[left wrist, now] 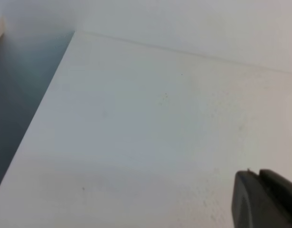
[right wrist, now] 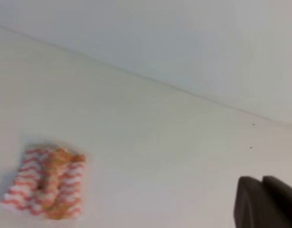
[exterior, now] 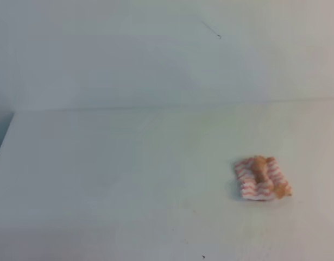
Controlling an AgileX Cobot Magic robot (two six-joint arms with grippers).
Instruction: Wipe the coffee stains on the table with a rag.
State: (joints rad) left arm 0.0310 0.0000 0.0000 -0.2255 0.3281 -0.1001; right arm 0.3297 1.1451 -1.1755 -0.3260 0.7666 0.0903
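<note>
Lying crumpled, rag (exterior: 262, 178) runs near-to-far on table (exterior: 128, 179).

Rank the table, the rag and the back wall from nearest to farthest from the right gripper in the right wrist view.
1. table: bare surface just below the right gripper.
2. rag: lying off to the left.
3. back wall: beyond the table's far edge.
</note>
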